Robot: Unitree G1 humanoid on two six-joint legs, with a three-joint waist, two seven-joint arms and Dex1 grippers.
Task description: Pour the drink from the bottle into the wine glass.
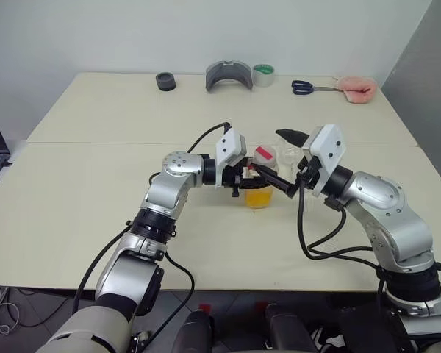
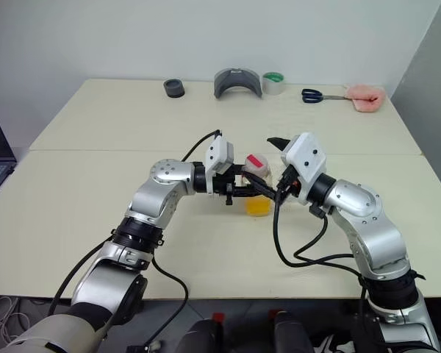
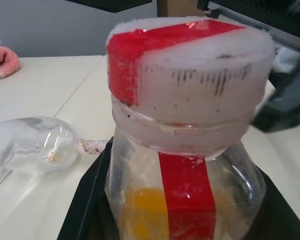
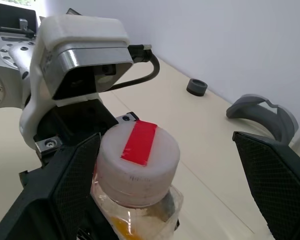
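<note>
- Task barely begun, by the look of it: cap [image 4: 139, 165] on the bottle [image 1: 259, 180], drink [image 1: 258, 196] sitting in the lower part, nothing poured.
- Left to do, judging from this: cap off, bottle tipped over the wine glass [image 3: 34, 145].
- Left gripper [image 1: 248, 179]: reaching in level from the left, fingers clamped on the bottle's body just under the cap, holding it upright above the table [image 1: 95, 184].
- Bottle: right at the left fingertips, between the two hands.
- Right gripper [image 4: 165, 195]: coming in level from the right, fingers [image 4: 72, 187] spread wide on either side of the cap, not gripping it.
- Wine glass: lying on its side on the table just beyond the bottle, near the right hand, empty.
</note>
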